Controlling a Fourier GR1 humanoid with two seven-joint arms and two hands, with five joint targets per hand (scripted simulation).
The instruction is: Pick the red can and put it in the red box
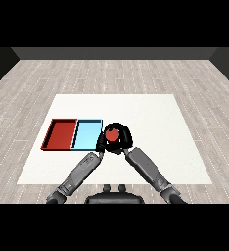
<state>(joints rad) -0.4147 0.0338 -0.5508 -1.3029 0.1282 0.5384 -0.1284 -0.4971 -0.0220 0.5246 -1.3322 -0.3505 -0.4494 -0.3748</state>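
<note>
White table (136, 108) spread wide over a grey plank floor (111, 73), with dark walls behind. Used below as landmark: the light blue tray (87, 136), lying flat toward the table's left part. Touching its left edge, side by side with it: the red tray (61, 134), dark-rimmed, nothing inside.

Rising from the lower left toward the blue tray's near right corner: left grey forearm (80, 172). Rising from the lower right toward a spot just right of the blue tray: right grey forearm (148, 169).

Just beyond the blue tray's right edge: right hand (125, 137), black, fingers curled round the red can (112, 133), wrapping over its top and far side. At the blue tray's near right corner: left hand (101, 144), mostly hidden against the right hand; fingers too obscured to read as spread or closed.

Red can itself: just right of the blue tray, outside both trays, round red face turned toward the head view, enclosed by the right hand.
</note>
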